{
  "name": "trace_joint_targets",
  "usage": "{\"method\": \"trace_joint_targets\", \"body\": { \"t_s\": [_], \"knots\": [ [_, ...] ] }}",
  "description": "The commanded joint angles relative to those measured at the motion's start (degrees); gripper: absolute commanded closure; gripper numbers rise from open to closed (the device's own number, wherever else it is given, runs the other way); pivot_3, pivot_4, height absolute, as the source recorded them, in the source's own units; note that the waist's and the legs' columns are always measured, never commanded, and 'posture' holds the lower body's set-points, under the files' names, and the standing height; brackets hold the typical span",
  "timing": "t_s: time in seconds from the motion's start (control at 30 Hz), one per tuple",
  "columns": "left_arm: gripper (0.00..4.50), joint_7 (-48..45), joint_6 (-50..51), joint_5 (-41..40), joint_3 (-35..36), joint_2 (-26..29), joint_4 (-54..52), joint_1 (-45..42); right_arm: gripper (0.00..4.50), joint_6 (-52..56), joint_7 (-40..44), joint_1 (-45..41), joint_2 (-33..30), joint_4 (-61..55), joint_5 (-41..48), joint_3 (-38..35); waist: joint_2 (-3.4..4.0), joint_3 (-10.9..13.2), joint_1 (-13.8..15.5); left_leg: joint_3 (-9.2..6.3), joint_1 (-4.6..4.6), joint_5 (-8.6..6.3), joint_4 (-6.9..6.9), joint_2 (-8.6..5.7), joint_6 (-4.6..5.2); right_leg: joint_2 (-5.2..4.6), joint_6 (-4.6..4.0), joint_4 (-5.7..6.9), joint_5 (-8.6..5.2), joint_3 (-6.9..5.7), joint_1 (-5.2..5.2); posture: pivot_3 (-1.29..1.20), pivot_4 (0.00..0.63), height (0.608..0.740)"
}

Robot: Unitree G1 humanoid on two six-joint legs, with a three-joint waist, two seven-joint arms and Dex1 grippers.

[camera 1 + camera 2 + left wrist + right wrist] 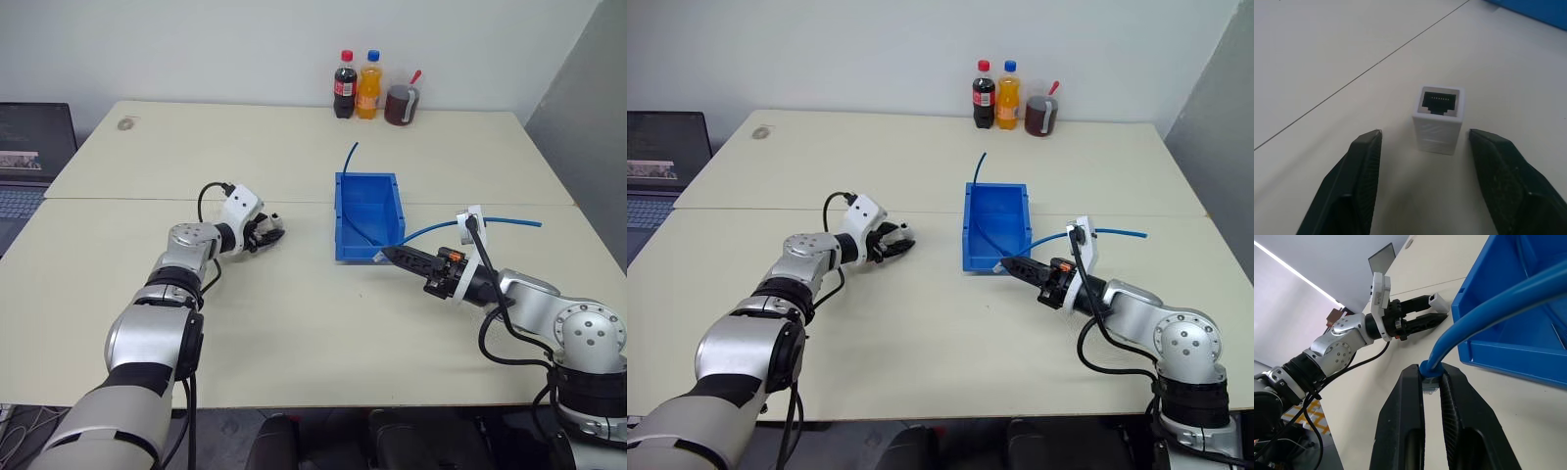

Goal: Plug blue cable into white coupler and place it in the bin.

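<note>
Smooth cream table (294,323). White boxy coupler (1439,119), socket face visible, sits on the table between the left claw's (1425,147) textured black fingers, a gap showing each side. Right claw (1431,382) is clenched on the blue cable's (1488,308) plug, beside the blue plastic bin (367,250).

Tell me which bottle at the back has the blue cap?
The orange-drink bottle, middle of the three containers, has the blue cap; the dark cola bottle on its left has a red cap.
</note>
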Motion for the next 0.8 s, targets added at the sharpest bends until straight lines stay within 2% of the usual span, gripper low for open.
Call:
{"method": "trace_joint_targets", "body": {
  "t_s": [0.03,0.17,0.2,0.27,0.57,0.7,0.8],
  "knots": [
    [2.39,0.86,-0.78,0.73,0.80,0.20,-0.27,-1.96,4.32,-1.43,0.05,-1.01,0.00,-0.88,1.68,-1.70,0.00,0.00,0.00,0.00,0.00,0.00,0.00,0.00,0.00,0.00,0.00,-0.01,0.00,0.00,0.00,0.00,0.150,0.740],
    [3.20,0.67,-0.79,0.88,1.28,0.24,-0.32,-2.31,4.32,-1.49,0.20,-0.85,-0.22,-0.85,1.70,-1.73,0.00,0.00,0.00,0.00,0.00,0.00,-0.01,0.00,0.00,0.00,0.00,-0.01,0.00,0.00,0.00,0.00,0.150,0.740],
    [3.52,0.58,-0.83,0.90,1.35,0.24,-0.34,-2.32,4.32,-1.51,0.25,-0.79,-0.27,-0.86,1.70,-1.73,0.00,0.00,0.00,0.00,0.00,0.00,-0.01,0.00,0.00,0.00,0.00,-0.01,0.00,-0.01,0.00,0.00,0.150,0.740],
    [3.72,0.21,-0.99,0.90,1.56,0.35,-0.43,-2.21,4.32,-1.56,0.39,-0.85,-0.27,-0.73,1.56,-1.66,0.00,0.00,0.01,-0.01,0.00,0.00,0.00,0.00,0.00,0.00,0.00,0.00,0.00,-0.01,0.00,0.00,0.150,0.740],
    [3.73,-4.07,-2.32,0.28,2.03,0.80,-1.49,-0.86,4.32,-1.50,1.64,-2.25,-0.41,0.54,0.26,-0.79,0.00,0.00,0.01,-0.01,0.00,0.00,0.00,0.00,0.00,0.00,-0.01,0.01,0.00,-0.01,0.00,0.00,0.150,0.740],
    [3.73,-17.22,-3.23,-2.96,2.52,-0.18,-5.76,0.83,4.32,-1.03,5.07,-4.49,-2.73,0.85,-2.97,1.03,0.01,0.00,0.01,0.00,0.00,0.00,0.01,0.00,0.00,0.00,-0.01,0.01,0.01,-0.01,0.00,0.00,0.150,0.740],
    [3.73,-29.73,-0.98,-5.73,0.60,-0.34,-15.59,5.84,4.32,-0.80,10.46,-7.48,-5.66,1.47,-6.57,3.38,0.03,-0.01,-0.07,0.03,0.00,0.00,0.01,-0.01,0.00,0.00,-0.01,0.01,0.01,0.00,0.00,0.00,0.150,0.740]
  ]
}}
